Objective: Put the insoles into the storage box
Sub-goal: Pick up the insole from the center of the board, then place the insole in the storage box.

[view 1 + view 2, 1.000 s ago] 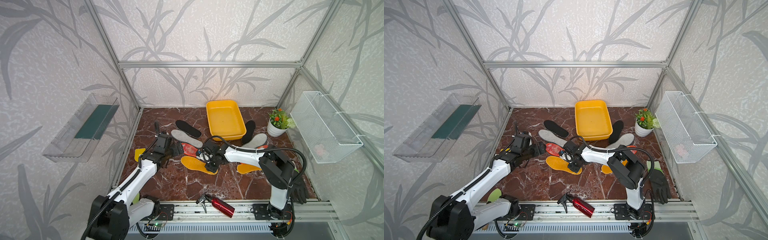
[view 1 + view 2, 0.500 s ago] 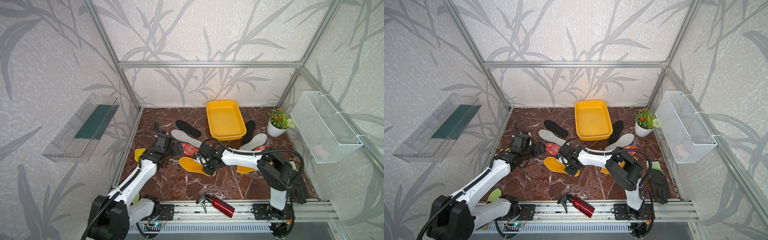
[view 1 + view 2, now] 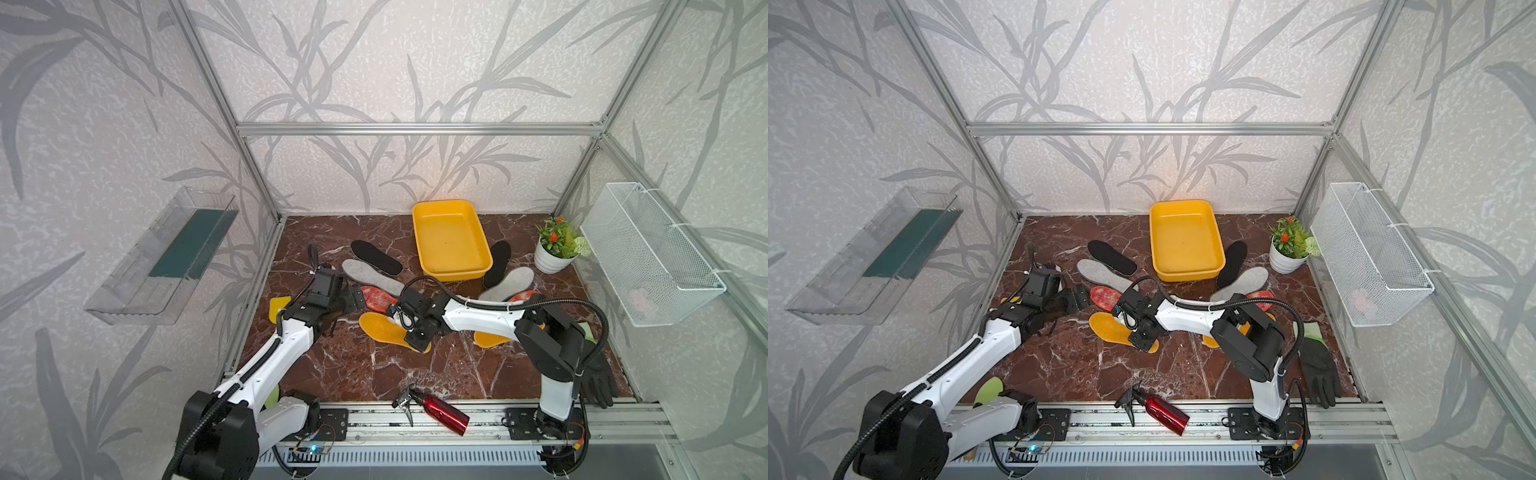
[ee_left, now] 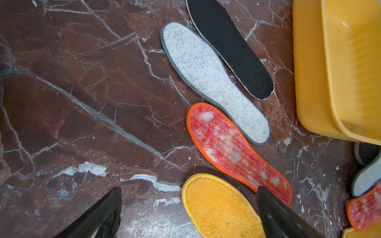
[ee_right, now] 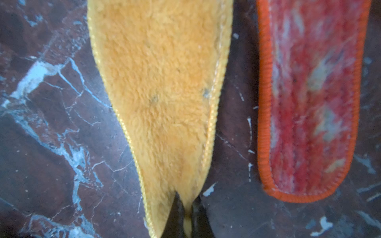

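In both top views, the yellow-orange insole [image 3: 384,328] is pinched at its end by the right gripper [image 3: 417,338] on the marble floor [image 3: 353,374], well apart from the storage box [image 3: 451,241] at the back. The left gripper [image 3: 353,296] is spread wide beside the red mottled insole [image 3: 379,296]. In the left wrist view, its fingers [image 4: 276,218] are seen far apart. In the right wrist view, the yellow-orange insole's narrow end is clamped between closed jaws.

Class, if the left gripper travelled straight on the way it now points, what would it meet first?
Probably the toe of the yellow-orange insole, just ahead of the open left gripper; depth is unclear.
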Robot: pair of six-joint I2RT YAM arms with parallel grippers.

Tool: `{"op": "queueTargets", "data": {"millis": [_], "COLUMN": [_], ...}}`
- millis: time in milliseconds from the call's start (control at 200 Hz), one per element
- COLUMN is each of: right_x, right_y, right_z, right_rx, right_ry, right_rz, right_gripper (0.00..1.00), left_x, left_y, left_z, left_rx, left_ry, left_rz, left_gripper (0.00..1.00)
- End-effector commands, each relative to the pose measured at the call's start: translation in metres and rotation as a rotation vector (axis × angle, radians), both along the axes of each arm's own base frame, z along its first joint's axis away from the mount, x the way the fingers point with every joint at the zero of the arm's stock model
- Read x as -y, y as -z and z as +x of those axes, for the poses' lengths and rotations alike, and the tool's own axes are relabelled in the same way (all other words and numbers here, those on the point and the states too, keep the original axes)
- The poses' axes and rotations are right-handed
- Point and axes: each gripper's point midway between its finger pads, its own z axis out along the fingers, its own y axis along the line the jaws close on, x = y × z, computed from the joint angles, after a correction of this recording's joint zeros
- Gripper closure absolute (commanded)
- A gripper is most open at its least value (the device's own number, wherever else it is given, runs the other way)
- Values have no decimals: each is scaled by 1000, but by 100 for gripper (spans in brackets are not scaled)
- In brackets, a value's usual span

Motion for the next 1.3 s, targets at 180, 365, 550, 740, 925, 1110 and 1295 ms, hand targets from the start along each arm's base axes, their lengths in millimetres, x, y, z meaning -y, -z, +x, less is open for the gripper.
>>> {"op": "queueTargets", "data": {"millis": [180, 365, 550, 740, 925, 1110, 1295], "right_x": [4, 8, 10, 16, 25, 42, 68], "right_y": [-12, -25, -46, -74, -123, -178, -229], "right_z": [-9, -8, -5, 1, 18, 50, 102], "right_rx": [16, 29, 37, 47, 97, 128, 232], "right_ry": [16, 23, 43, 66, 112, 218, 415], "right_rz": [87, 130, 214, 291, 395, 495, 509], "right_gripper": [100, 100, 100, 100, 100, 100, 100], "left_x": [-13, -20, -24, -23, -19, -14, -13], "left_y": [-6, -12, -13, -16, -19, -20, -21], "left_z": [-2, -2, 0, 2, 4, 7, 10], "left_rx": [12, 37, 41, 44, 50, 49, 45], "left_ry": [-55, -102, -140, -137, -133, -126, -122], "left_rz": [23, -35, -122, -142, -171, -200, -202], "left_gripper": [1, 1, 1, 0, 1, 1, 1]}}
